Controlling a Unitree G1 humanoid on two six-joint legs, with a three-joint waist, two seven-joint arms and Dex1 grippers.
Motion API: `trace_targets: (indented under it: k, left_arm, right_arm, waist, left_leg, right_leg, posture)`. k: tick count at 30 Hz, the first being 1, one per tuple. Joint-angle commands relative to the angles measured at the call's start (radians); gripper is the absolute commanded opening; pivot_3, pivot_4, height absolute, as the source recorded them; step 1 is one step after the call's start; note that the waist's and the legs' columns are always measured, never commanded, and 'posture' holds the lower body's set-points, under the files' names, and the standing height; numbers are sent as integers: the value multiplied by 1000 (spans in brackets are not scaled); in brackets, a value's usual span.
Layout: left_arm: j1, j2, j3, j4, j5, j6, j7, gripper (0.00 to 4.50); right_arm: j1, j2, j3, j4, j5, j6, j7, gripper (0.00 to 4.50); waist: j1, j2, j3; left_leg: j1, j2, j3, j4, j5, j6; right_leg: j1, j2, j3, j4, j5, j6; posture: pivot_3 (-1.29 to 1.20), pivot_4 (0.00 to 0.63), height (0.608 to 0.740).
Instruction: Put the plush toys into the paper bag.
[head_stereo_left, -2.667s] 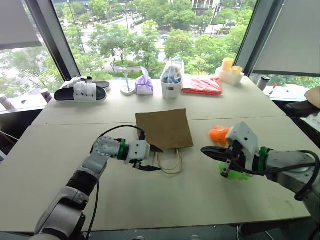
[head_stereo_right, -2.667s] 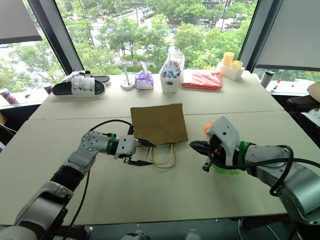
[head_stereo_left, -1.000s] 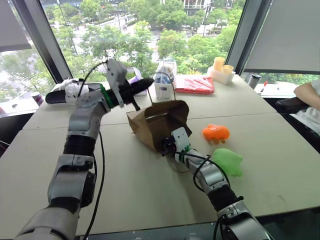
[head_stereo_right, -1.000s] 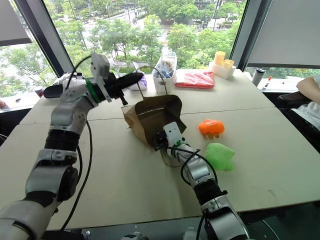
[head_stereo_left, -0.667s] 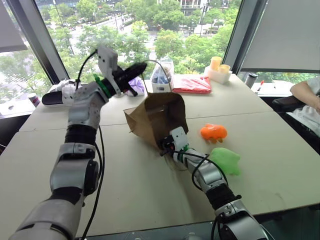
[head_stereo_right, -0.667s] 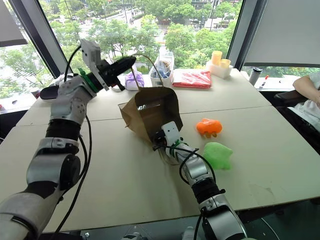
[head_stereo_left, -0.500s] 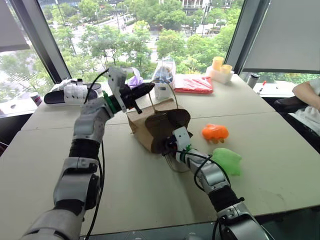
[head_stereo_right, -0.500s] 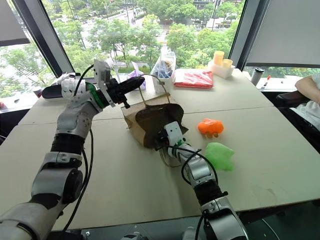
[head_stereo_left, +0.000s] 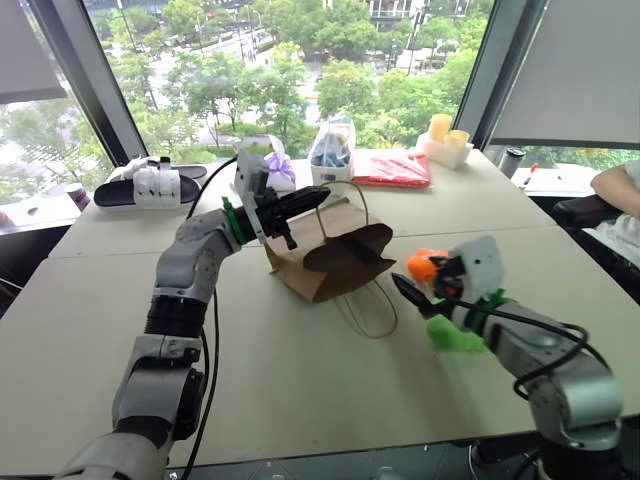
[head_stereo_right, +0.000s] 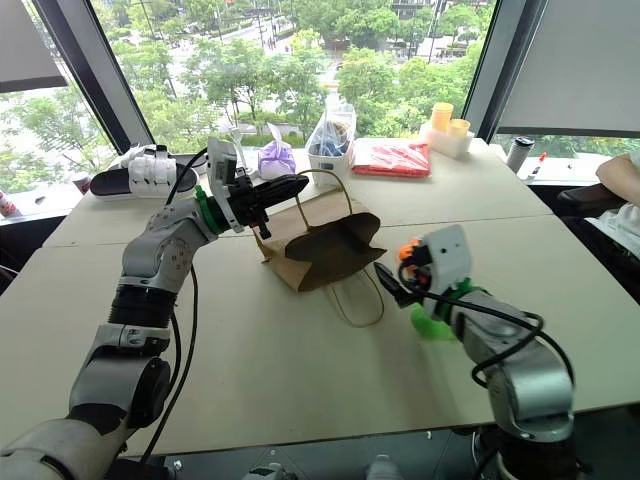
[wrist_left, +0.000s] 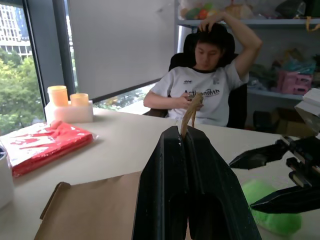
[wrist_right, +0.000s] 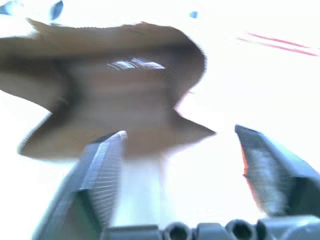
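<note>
My right gripper (head_stereo_left: 412, 293) hangs nearest, its two black fingers spread wide with nothing between them, just beside the lime green plush toy (head_stereo_left: 457, 336), a fuzzy lump on the pale table (head_stereo_left: 300, 370). The orange plush toy (head_stereo_left: 427, 266) lies just behind that gripper. Farther on, my left gripper (head_stereo_left: 318, 193) is clamped tight on one thin twisted handle (wrist_left: 191, 113), lifting the top edge of the brown kraft paper bag (head_stereo_left: 335, 252); its creased mouth gapes toward my right gripper, and its other handle loop (head_stereo_left: 372, 311) trails flat on the table. Beyond stand a clear bag of blue items (head_stereo_left: 332, 145), a red packet (head_stereo_left: 390, 168) and a sandal (head_stereo_left: 148, 185).
</note>
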Motion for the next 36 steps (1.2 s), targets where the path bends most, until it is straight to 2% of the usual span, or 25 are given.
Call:
trace_targets:
  k: [1, 4, 9, 18, 21, 24, 27, 28, 32, 34, 36]
  left_arm:
    - [-4, 3, 2, -57, -24, 7, -6, 0]
    - [6, 1, -1, -73, -27, 14, -7, 0]
    - [16, 5, -4, -89, -25, 10, 2, 0]
    - [24, 11, -3, -107, -25, 11, 21, 0]
    - [27, 10, -4, -109, -24, 9, 30, 0]
    - [31, 12, -4, -112, -22, 6, 36, 0]
    - [33, 16, -3, -114, -20, 7, 42, 0]
    - [35, 18, -2, -117, -22, 10, 43, 0]
    - [39, 21, -1, -127, -30, 20, 47, 0]
    - [37, 20, -3, -130, -31, 24, 55, 0]
    - [31, 19, 1, -134, -38, 31, 62, 0]
  right_arm:
    - [41, -26, -73, -88, 34, 53, 0, 4474]
    - [161, -55, -96, -131, 38, 88, 10, 4474]
    - [262, -58, -17, -70, -26, 91, -62, 4474]
    - [245, -138, 128, 58, -168, -75, -111, 4474]
    - [216, -131, 138, 95, -192, -116, -122, 3670]
    - [194, -124, 130, 103, -187, -117, -111, 2205]
    - [178, -136, 118, 87, -163, -110, -77, 497]
    - [167, -146, 113, 66, -146, -108, -53, 116]
    - [121, -167, 102, 2, -87, -118, 24, 116]
    - [4, -105, 74, -41, 26, -68, 55, 116]
    - [-97, -53, 130, -10, 53, -59, 57, 116]
  waist:
    - [2, 0, 0]
    - [8, 0, 0]
    - [7, 0, 0]
    - [7, 0, 0]
    - [6, 0, 0]
    - [7, 0, 0]
    - [7, 0, 0]
    - [7, 0, 0]
    - [6, 0, 0]
    - [3, 0, 0]
    - [-2, 0, 0]
  left_leg:
    - [0, 0, 0, 0, 0, 0]
    - [0, 0, 0, 0, 0, 0]
    - [0, 0, 0, 1, 0, 1]
    - [1, 0, 1, 1, 0, 0]
    - [1, 0, 1, 1, 0, 0]
    - [1, 0, 0, 1, 0, 0]
    - [1, 0, 0, 1, 0, 0]
    - [1, 0, 0, 1, 0, 0]
    - [1, 0, 0, 0, 0, 0]
    - [1, 0, 0, 0, 0, 0]
    - [1, 1, 0, 0, 0, 0]
  right_leg:
    - [0, 0, 0, 0, 0, 0]
    - [1, 0, 0, 0, 0, 0]
    - [2, 0, 0, -1, 0, 0]
    - [2, 0, 0, -2, 0, 0]
    - [2, 0, 0, -2, 0, 0]
    - [2, 0, 0, -2, 0, 0]
    - [3, 0, 0, -3, 0, 0]
    - [3, 0, 0, -3, 0, 0]
    - [3, 0, 0, -3, 0, 0]
    - [3, 0, 0, -4, 0, 0]
    - [3, 0, 0, -4, 0, 0]
  posture:
    - [0, 150, 740]
    - [0, 150, 740]
    - [0, 150, 740]
    - [0, 150, 740]
    - [0, 150, 740]
    - [0, 150, 740]
    - [0, 150, 740]
    - [0, 150, 740]
    - [0, 150, 740]
    - [0, 150, 740]
    - [0, 150, 740]
